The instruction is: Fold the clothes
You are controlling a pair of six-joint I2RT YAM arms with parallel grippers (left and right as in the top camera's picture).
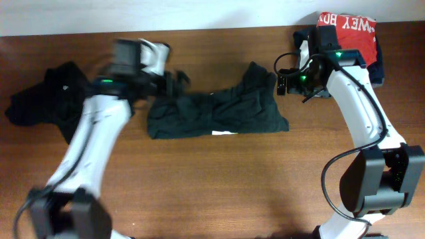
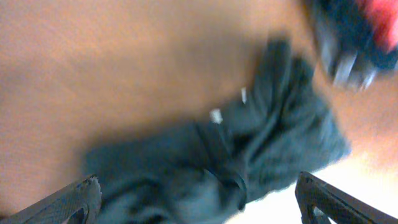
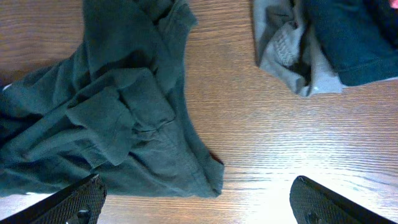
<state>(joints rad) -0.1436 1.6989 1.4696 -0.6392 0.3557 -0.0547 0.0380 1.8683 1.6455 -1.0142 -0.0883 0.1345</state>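
**Flatten the green shirt before folding**

Overhead: the dark green T-shirt (image 1: 216, 114) lies bunched in the middle of the table (image 1: 199, 179), between the left gripper (image 1: 174, 80) and the right gripper (image 1: 284, 82). A black T-shirt (image 1: 43, 99) is heaped far left. The sound move is to pinch opposite edges and draw the cloth flat.

Left wrist: the view is blurred, but the fingers (image 2: 78, 199) are spread wide above the shirt, gripping nothing.

Right wrist: the jaws are wide and empty over bare wood beside the shirt's edge. Keep clear of the grey cloth (image 3: 289, 50) and the navy garment (image 3: 351, 37).
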